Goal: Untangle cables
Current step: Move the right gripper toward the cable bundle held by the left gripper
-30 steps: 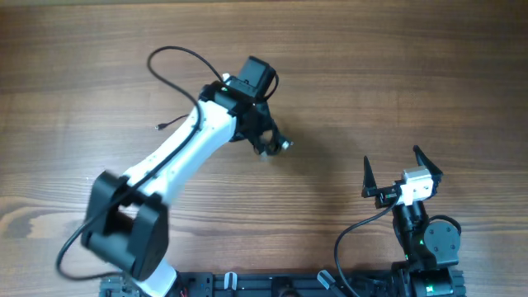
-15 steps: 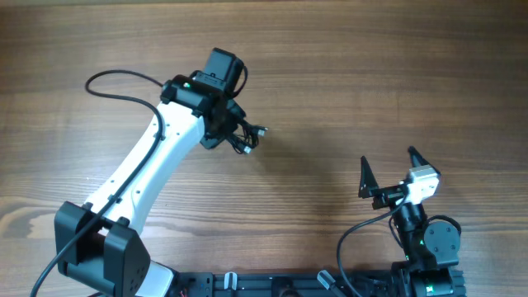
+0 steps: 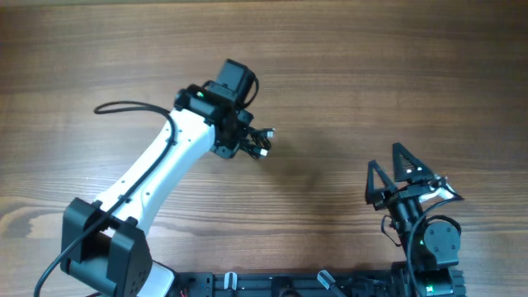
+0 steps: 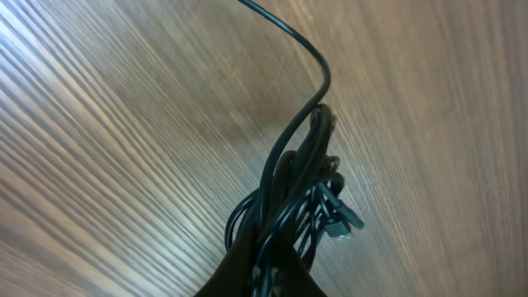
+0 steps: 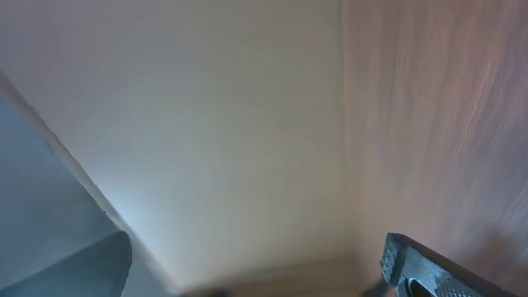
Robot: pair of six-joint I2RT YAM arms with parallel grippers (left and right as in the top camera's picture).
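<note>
The cables are thin black cords bunched in a small knot (image 3: 254,142) at the tip of my left gripper (image 3: 244,142), left of the table's centre. In the left wrist view the bundle (image 4: 297,194) is pinched between my dark fingers (image 4: 276,268), with small plug ends (image 4: 340,221) sticking out and one strand (image 4: 307,49) running off the top. The bundle hangs a little above the wood. My right gripper (image 3: 396,169) is open and empty at the near right; its wrist view is blurred and shows one finger pad (image 5: 412,260).
The table (image 3: 371,74) is brown wood. The left arm's thicker black cable (image 3: 124,107) loops out to the left of the arm. The arm bases stand at the front edge (image 3: 272,285).
My left gripper swung left with the cable bundle, then came back a little to the right. My right gripper rolled about its own axis, with its fingers now looking closer together from above.
</note>
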